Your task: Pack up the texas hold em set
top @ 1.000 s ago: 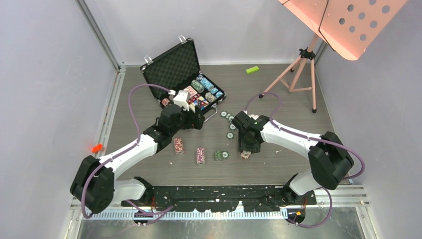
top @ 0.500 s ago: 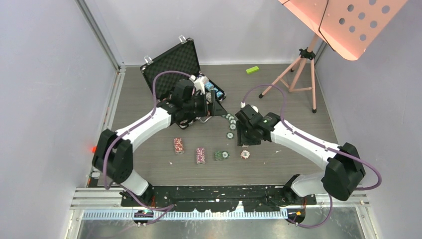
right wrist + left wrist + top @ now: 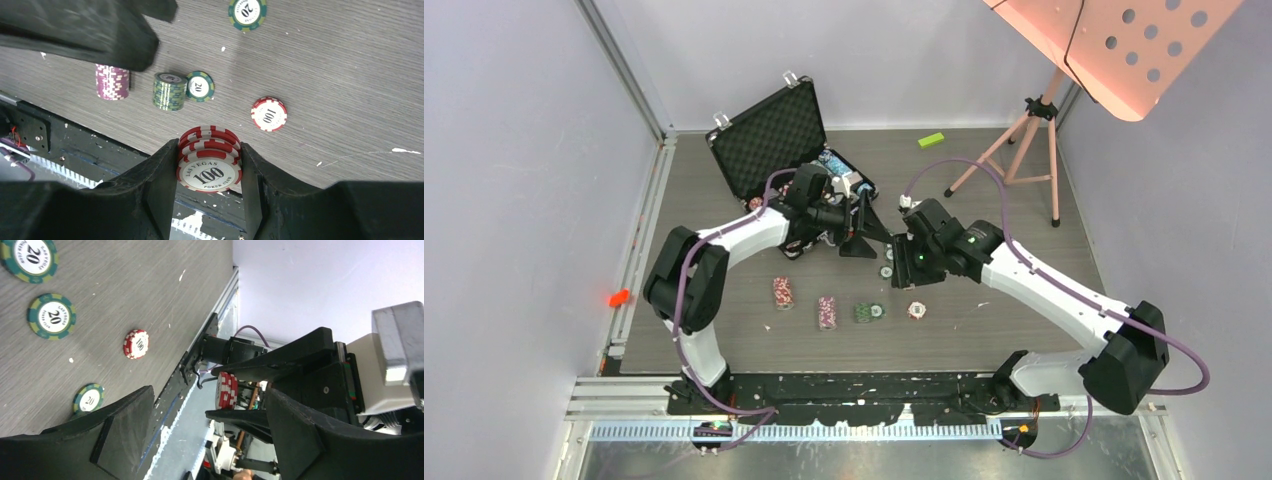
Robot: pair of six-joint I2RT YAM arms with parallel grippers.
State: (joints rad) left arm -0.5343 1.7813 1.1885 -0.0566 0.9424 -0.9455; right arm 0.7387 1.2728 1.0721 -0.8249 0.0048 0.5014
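Tabletop: three chip stacks, red stack in right hand.

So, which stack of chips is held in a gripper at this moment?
The red-and-white stack of 100 chips, held in the right gripper. The purple stack and the green stack stand free on the table.

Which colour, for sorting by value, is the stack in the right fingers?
Chip stack: red with white stripes; clearest in right wrist view.
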